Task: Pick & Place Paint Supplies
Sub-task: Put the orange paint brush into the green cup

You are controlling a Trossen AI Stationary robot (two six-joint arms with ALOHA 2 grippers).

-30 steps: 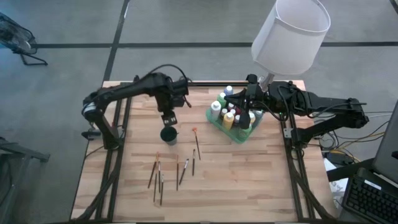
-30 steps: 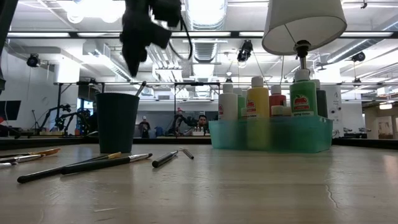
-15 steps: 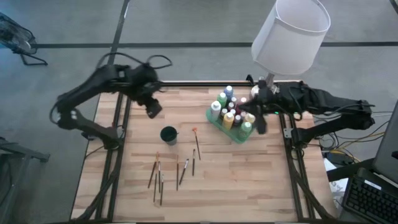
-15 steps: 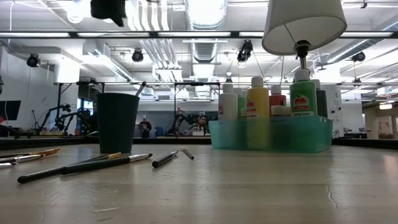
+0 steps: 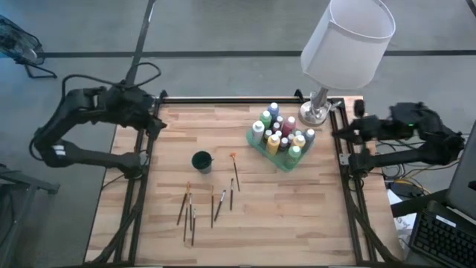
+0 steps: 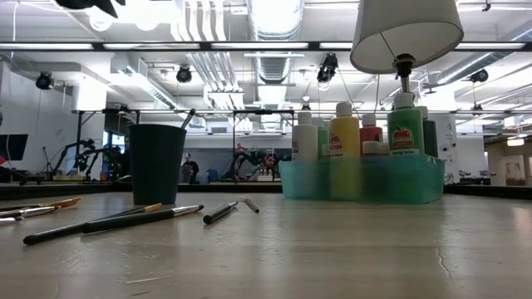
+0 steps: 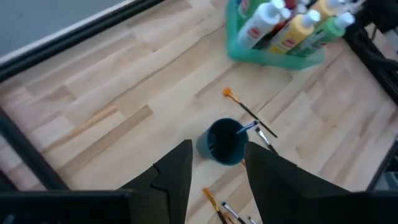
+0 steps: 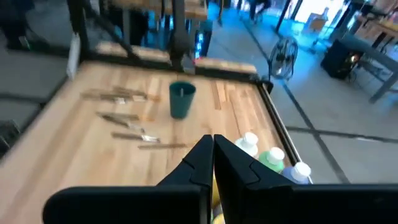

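Several paint bottles (image 5: 277, 136) with white caps stand upright in a translucent green tray (image 5: 262, 152) at the table's far right. A dark green cup (image 5: 201, 161) stands mid-table with one brush (image 6: 189, 117) leaning in it, its end above the rim. Several thin brushes (image 5: 190, 211) lie flat on the wood toward the near side, and an orange-tipped one (image 7: 244, 109) lies next to the cup. My left gripper (image 5: 157, 123) hangs open and empty over the table's far-left edge. My right gripper (image 5: 348, 131) is shut and empty over the right rails.
A lamp with a white shade (image 5: 346, 41) stands at the far right corner behind the tray. Black frame rails (image 5: 141, 186) run along both sides of the table. Bare wood (image 5: 297, 216) lies near and right of the brushes.
My left gripper has risen and pulled back from above the cup toward the table's far-left edge, rolling as it went. My right gripper has drawn back from above the tray to over the right rails. The cup, brushes and bottles have stayed put.
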